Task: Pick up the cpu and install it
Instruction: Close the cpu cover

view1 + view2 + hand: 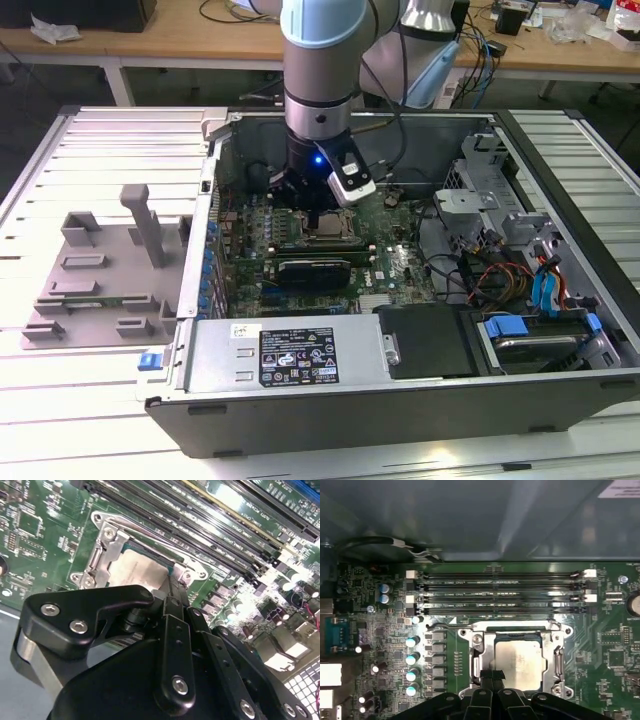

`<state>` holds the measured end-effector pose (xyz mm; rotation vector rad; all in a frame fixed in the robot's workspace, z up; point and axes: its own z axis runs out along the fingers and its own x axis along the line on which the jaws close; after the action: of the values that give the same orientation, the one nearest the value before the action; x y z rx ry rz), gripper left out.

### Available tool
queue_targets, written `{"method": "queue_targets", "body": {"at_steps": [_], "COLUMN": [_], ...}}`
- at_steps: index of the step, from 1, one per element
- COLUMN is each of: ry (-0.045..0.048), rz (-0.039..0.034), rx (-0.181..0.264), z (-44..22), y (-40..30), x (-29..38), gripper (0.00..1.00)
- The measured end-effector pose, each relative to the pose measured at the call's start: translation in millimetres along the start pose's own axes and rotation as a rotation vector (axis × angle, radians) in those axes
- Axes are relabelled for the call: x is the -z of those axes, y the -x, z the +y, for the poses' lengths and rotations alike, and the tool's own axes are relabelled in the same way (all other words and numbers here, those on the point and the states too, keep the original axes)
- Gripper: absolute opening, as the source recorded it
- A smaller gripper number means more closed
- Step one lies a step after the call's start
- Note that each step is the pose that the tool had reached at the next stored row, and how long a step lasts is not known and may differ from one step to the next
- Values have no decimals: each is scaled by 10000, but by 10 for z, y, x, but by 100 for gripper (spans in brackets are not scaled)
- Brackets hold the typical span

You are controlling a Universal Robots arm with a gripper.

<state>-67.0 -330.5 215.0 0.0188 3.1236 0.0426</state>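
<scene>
Pincer [492,675] tips pressed together, holding nothing — they hide one corner of the cpu [521,659], which lies flat in the socket [479,652], edges parallel to the memory slots [500,587].

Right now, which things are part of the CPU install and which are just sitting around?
In the job:
cpu, lying in its socket
metal socket frame around it
pincer, low over the cpu's edge

Lying about:
grey fixture tray, outside the case
memory slots
power supply
drive bay
</scene>
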Motion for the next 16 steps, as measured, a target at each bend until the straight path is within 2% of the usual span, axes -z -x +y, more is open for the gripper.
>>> {"method": "queue_targets", "body": {"at_steps": [2, 7, 13, 16], "ry": [-2, 0, 7, 3], "rz": [1, -1, -1, 2], "rx": [0, 0, 0, 1], "z": [2, 22, 35, 34], "y": [-29, -34, -46, -50], "x": [-10, -15, -77, -87], "gripper": [11, 11, 11, 11]}}
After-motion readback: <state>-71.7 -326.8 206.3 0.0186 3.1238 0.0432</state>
